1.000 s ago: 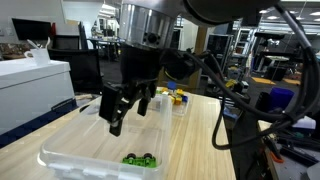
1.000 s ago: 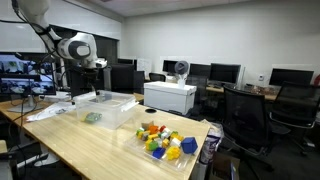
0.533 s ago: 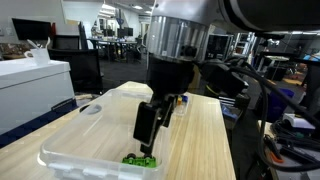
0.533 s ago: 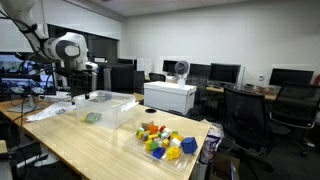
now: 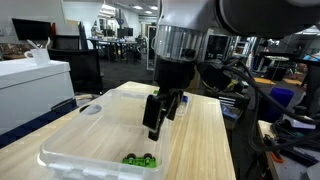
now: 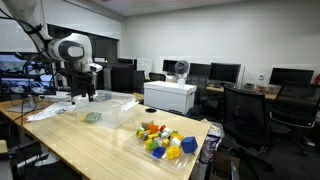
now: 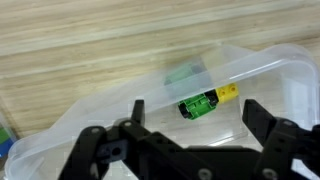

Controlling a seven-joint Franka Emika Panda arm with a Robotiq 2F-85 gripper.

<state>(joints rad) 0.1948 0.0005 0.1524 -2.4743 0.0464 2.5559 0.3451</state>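
Observation:
My gripper (image 5: 153, 122) hangs open and empty above a clear plastic bin (image 5: 70, 142) on a light wooden table. A green toy car (image 5: 139, 159) lies in the bin's near corner, below the fingers and apart from them. In the wrist view the fingers (image 7: 192, 118) spread wide on either side of the green car (image 7: 199, 105), with a yellow block (image 7: 229, 93) touching its end. In an exterior view the gripper (image 6: 82, 94) hovers over the bin (image 6: 105, 108) at the table's far end.
A clear tray of coloured blocks (image 6: 165, 140) sits on the table (image 6: 100, 150) towards its near end, also seen behind the arm (image 5: 178, 98). A white box (image 5: 30, 85) and office chairs (image 6: 245, 115) and monitors surround the table.
The arm shifted a little above the bin and the gripper turned. In the last second it lowered slightly above the green car.

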